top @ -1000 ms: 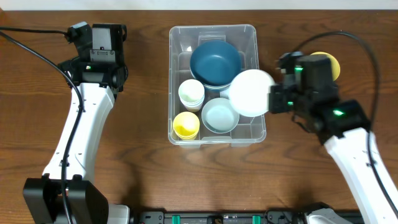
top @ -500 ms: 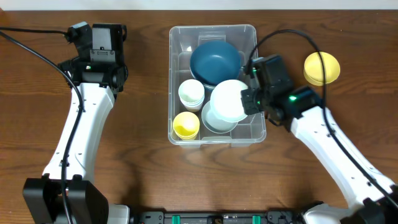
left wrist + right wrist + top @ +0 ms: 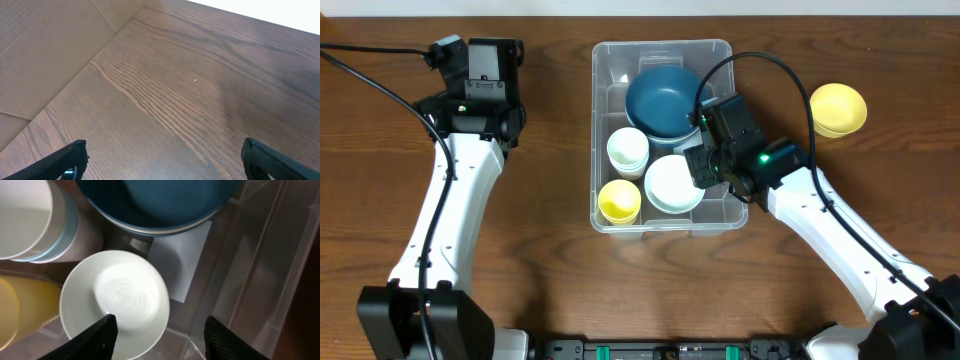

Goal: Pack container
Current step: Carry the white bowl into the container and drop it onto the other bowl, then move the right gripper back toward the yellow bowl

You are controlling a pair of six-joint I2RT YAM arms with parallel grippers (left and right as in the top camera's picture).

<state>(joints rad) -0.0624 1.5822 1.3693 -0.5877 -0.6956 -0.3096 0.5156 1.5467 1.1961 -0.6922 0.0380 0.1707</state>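
The container (image 3: 662, 44), a clear plastic bin, stands mid-table. It holds a dark blue bowl (image 3: 665, 98), a stack of white cups (image 3: 627, 150), a yellow cup (image 3: 618, 200) and a white bowl (image 3: 674, 184). My right gripper (image 3: 700, 163) hovers inside the bin at the white bowl's right rim. In the right wrist view it (image 3: 160, 321) is open: one finger is over the white bowl (image 3: 117, 297), the other past its rim, and neither presses it. My left gripper (image 3: 164, 145) is wide open over bare wood, far left of the bin.
A yellow bowl (image 3: 838, 108) sits on the table right of the bin. A white label (image 3: 182, 262) lies on the bin floor beside the blue bowl (image 3: 160, 200). The bin's clear wall (image 3: 270, 280) runs close to my right finger. The left arm (image 3: 455, 190) stretches along the table's left side.
My right arm swung left from outside the bin, carrying the white bowl down into the front right of the container, then its jaws opened and left the bowl there. The left arm stayed still.
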